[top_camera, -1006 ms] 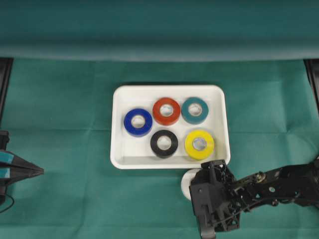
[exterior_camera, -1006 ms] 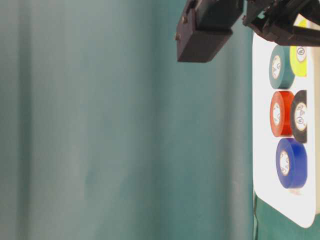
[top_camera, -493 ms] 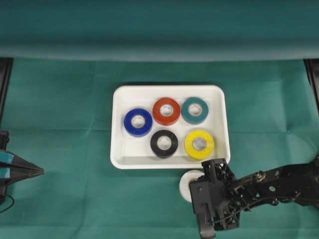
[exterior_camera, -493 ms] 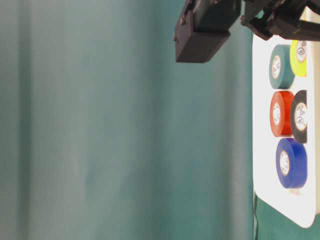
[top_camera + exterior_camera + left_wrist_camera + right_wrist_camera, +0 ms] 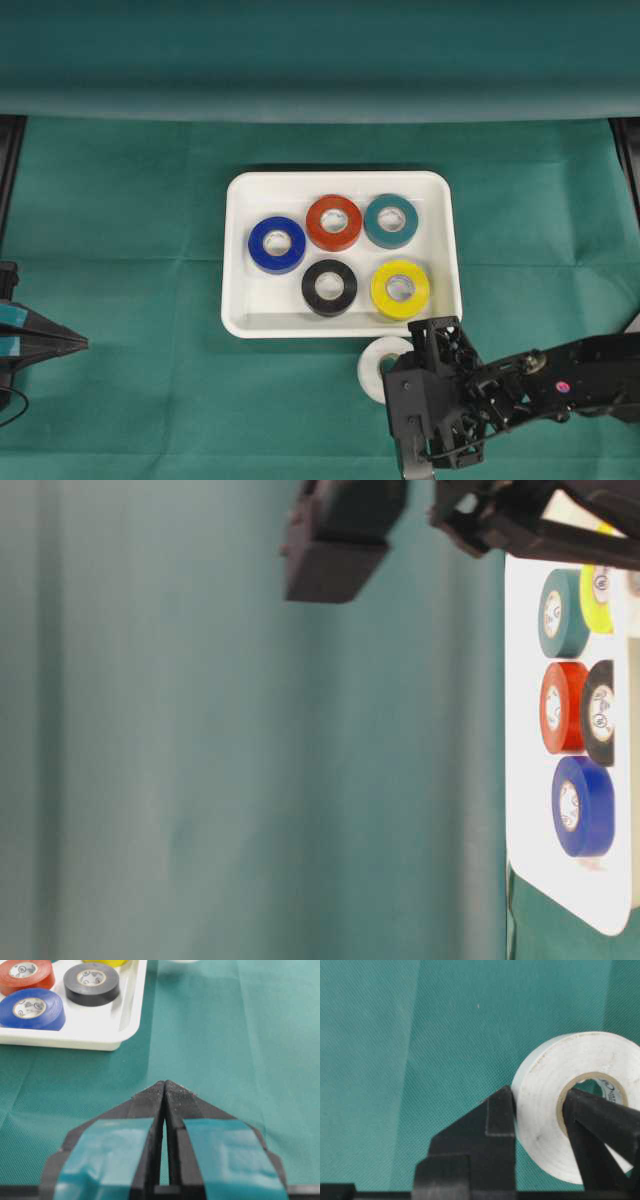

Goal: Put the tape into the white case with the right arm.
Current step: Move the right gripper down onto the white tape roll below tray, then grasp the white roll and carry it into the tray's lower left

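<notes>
White tape (image 5: 377, 366) half-hidden under right arm (image 5: 520, 385)

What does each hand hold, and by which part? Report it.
The right hand grips the white tape by its ring wall, one finger inside the core hole, one outside. The left hand holds nothing.

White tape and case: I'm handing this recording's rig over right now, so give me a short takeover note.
Right gripper: shut on the white tape, one finger outside the roll, one in its core.
Left gripper: shut, holding nothing, parked over the cloth away from the case.
White tape sits just outside the near rim of the white case, toward its right corner.
Done: five coloured rolls lie in the case; the white roll is gripped.
Left: lift it over the rim and release it inside.
</notes>
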You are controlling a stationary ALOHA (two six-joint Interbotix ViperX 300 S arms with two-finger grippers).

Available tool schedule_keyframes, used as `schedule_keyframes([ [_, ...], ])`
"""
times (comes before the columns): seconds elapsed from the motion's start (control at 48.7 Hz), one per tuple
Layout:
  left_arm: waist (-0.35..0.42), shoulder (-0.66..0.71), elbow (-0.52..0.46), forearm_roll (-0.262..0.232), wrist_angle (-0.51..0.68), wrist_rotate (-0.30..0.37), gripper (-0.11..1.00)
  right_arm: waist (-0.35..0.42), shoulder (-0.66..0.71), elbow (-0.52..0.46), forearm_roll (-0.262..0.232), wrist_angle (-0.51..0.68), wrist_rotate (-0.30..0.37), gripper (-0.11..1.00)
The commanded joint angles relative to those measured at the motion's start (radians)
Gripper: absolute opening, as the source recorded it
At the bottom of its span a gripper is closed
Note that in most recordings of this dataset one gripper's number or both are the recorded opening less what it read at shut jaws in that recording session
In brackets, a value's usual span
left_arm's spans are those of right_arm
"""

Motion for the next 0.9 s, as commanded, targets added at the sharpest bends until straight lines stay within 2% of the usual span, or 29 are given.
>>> schedule_keyframes([
  [0.0,0.002,0.009,-0.014,0.002,-0.008,0.000,0.00,0.015,-0.038,-0.037,0.005,0.043,-0.002,0.02],
  [0.144,0.002,0.009,-0.014,0.002,-0.008,0.000,0.00,0.026,-0.046,-0.049,0.005,0.078,-0.002,0.02],
  [0.616,0.002,0.009,-0.014,0.002,-0.006,0.000,0.00,0.026,-0.040,-0.063,0.006,0.064,-0.003,0.02],
  [0.883,0.002,0.009,-0.014,0.002,-0.008,0.000,0.00,0.025,0.046,-0.176,0.000,0.055,-0.009,0.02],
])
